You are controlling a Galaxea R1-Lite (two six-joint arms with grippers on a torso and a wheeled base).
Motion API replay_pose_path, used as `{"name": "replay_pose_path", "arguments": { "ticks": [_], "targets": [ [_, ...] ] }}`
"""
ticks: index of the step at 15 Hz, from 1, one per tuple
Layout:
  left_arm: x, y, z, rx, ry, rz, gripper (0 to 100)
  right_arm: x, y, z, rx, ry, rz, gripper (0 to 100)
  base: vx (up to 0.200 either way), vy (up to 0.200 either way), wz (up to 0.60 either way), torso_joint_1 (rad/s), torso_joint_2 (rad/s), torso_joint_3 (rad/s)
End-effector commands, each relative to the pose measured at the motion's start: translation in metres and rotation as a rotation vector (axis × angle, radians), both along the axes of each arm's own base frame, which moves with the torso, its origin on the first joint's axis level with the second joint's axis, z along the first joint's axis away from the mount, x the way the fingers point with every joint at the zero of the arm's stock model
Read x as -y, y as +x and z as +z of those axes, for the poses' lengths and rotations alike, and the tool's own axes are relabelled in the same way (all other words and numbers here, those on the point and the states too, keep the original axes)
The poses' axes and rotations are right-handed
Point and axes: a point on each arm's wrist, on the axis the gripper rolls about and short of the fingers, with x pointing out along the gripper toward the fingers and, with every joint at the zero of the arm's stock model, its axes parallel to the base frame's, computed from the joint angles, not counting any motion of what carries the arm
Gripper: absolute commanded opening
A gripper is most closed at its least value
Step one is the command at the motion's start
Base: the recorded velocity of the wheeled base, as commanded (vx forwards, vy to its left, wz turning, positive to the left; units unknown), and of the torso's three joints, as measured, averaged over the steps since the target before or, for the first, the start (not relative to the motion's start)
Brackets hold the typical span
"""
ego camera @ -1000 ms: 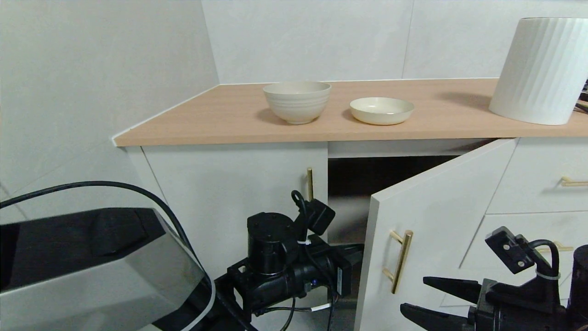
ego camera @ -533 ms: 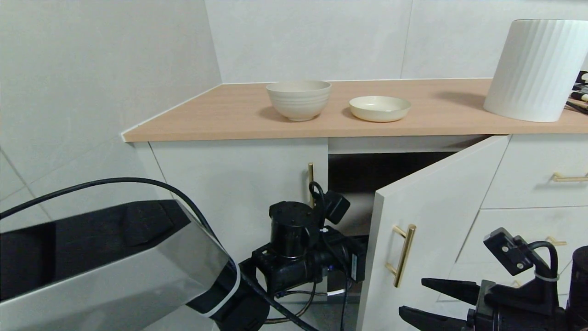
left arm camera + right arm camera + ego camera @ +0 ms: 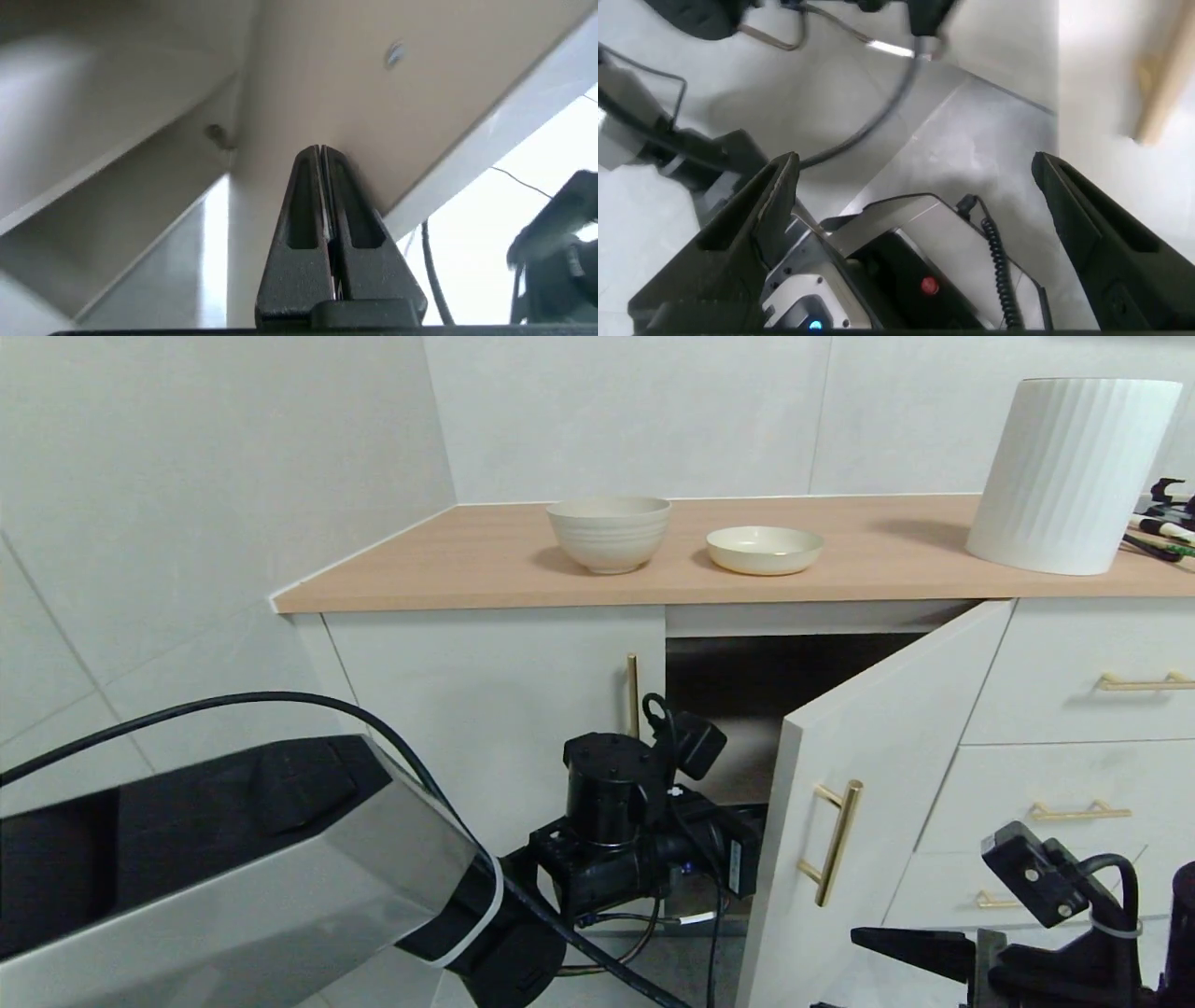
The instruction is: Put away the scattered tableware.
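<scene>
A ribbed cream bowl (image 3: 608, 532) and a shallow cream dish (image 3: 765, 549) stand side by side on the wooden counter (image 3: 448, 574). Below them the right cabinet door (image 3: 887, 775) hangs partly open on a dark cupboard. My left arm (image 3: 644, 831) sits low at that opening. The left gripper (image 3: 320, 159) is shut on nothing, its tip against a pale inner panel. Low in front of the door, my right gripper (image 3: 915, 163) is open and empty, one of its fingers (image 3: 910, 952) pointing left.
A tall white ribbed container (image 3: 1074, 476) stands at the counter's right end, with pens (image 3: 1162, 527) beside it. Drawers with gold handles (image 3: 1144, 681) lie right of the open door. The left cabinet door (image 3: 485, 709) is closed. A wall bounds the left side.
The whole head view has drawn back from the cabinet. My left arm has shifted right at the opening, and the right door stands a little wider open. Bowl and dish stay put.
</scene>
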Motion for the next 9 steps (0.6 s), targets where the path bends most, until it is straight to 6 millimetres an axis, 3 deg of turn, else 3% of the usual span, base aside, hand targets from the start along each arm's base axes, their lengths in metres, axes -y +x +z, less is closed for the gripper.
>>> {"name": "replay_pose_path", "arguments": {
  "ticks": [1, 6, 8, 9],
  "targets": [
    [0.005, 0.006, 0.0, 0.004, -0.005, 0.007, 0, -0.001, -0.003, 0.002, 0.009, 0.008, 0.015, 100, 0.0, 0.0, 0.0, 0.0, 0.0, 0.0],
    [0.011, 0.012, 0.008, -0.023, 0.022, 0.004, 0, -0.001, -0.005, 0.004, 0.019, 0.017, 0.025, 100, 0.0, 0.0, 0.0, 0.0, 0.0, 0.0],
    [0.016, 0.007, 0.016, -0.023, 0.022, -0.013, 0, -0.002, -0.012, 0.009, 0.041, 0.038, 0.053, 100, 0.0, 0.0, 0.0, 0.0, 0.0, 0.0],
    [0.028, -0.007, 0.024, -0.027, 0.033, -0.055, 0, -0.002, -0.021, 0.017, 0.074, 0.072, 0.094, 100, 0.0, 0.0, 0.0, 0.0, 0.0, 0.0]
  ]
}}
